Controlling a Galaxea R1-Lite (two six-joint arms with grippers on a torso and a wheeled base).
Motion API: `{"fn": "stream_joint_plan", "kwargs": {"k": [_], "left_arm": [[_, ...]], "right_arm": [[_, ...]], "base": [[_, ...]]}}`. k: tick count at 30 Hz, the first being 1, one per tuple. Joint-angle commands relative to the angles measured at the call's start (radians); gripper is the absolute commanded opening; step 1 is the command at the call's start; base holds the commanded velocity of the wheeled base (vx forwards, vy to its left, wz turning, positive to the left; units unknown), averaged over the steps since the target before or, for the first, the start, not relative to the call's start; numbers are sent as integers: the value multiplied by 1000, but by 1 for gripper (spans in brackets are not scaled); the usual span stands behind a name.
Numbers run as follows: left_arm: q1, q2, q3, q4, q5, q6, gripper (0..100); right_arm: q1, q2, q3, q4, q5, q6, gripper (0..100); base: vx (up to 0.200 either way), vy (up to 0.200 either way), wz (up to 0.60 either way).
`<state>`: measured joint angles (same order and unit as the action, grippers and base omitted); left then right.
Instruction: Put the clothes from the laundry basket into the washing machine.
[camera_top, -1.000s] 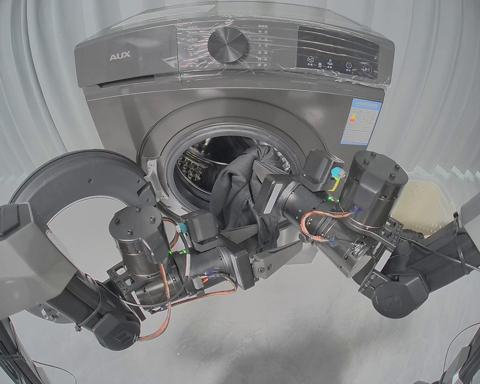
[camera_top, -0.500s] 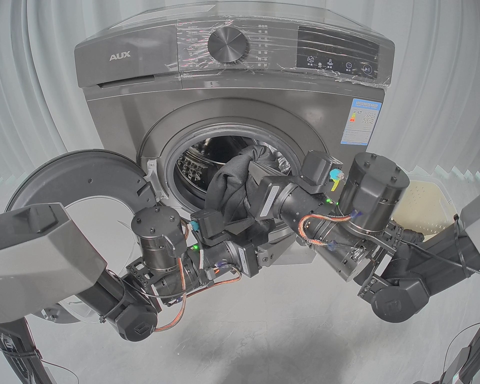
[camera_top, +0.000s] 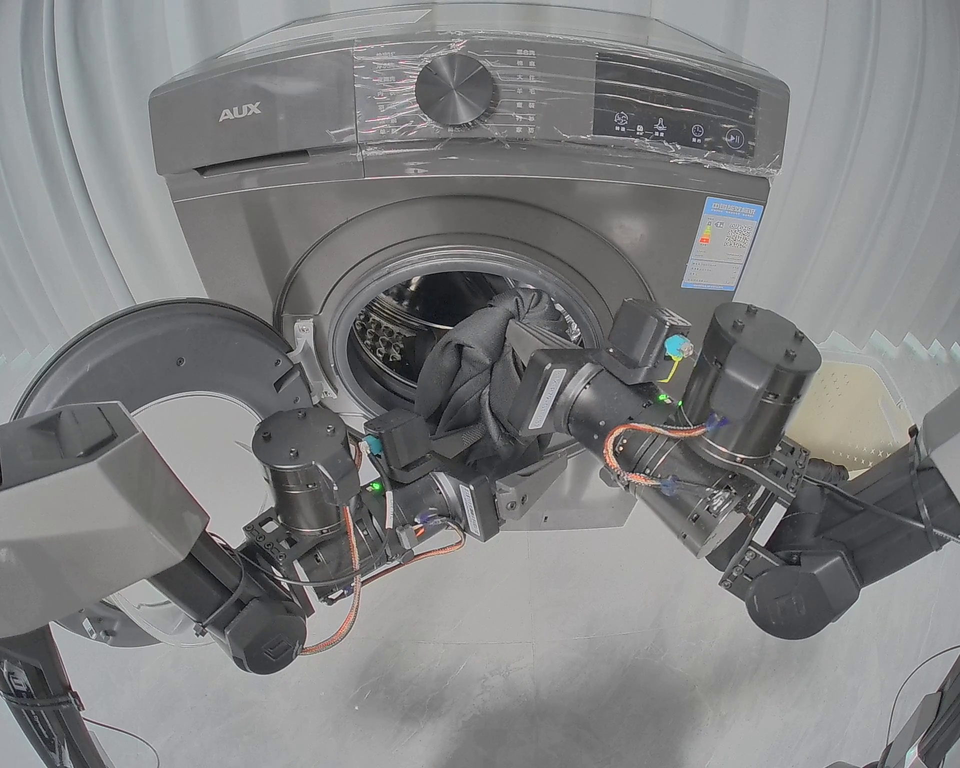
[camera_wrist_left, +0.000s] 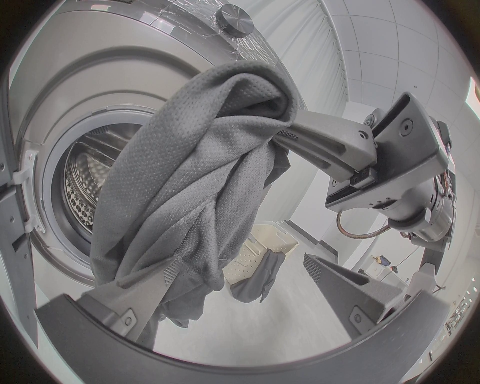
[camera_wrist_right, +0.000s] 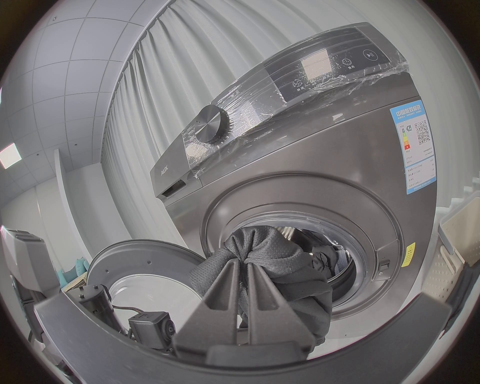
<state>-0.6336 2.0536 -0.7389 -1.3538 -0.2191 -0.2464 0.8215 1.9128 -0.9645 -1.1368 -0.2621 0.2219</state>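
Clothing is the thing to follow: a dark grey garment (camera_top: 468, 372) hangs bunched at the mouth of the washing machine (camera_top: 460, 210). Its upper fold is level with the round opening and its lower folds trail down in front of the rim, outside the drum (camera_top: 395, 325). The right claw (camera_wrist_right: 242, 272) has hold of it. In the right wrist view its two fingers lie almost together, with the cloth pinched between them near the top of the bunch. The left claw (camera_wrist_left: 240, 262) sits lower, just under the hanging cloth. Its fingers are spread wide and grip nothing, though the garment's lower edge drapes against one finger (camera_wrist_left: 142, 295). The machine's door (camera_top: 170, 360) stands swung fully open on the robot's left. Inside the drum, behind the held garment, more dark cloth (camera_wrist_right: 325, 257) lies heaped. The cream laundry basket (camera_top: 850, 410) stands on the floor to the right of the machine, partly hidden behind the right arm. In the left wrist view another dark piece (camera_wrist_left: 262, 280) hangs over its near side.
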Motion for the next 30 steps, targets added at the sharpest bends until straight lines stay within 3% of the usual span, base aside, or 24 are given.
{"fn": "stream_joint_plan", "kwargs": {"k": [1,15,30], "left_arm": [[11,-4,1,-1,0,15,100],[66,-4,-2,-1,-2,39,100],[68,-58,58,-56,-25,35,100]], "right_arm": [[-1,0,0,0,0,-1,0],[1,0,7,0,0,-1,0],[-4,6,21,0,1,-4,0]], "base": [[0,0,0],[0,0,0],[0,0,0]]}}
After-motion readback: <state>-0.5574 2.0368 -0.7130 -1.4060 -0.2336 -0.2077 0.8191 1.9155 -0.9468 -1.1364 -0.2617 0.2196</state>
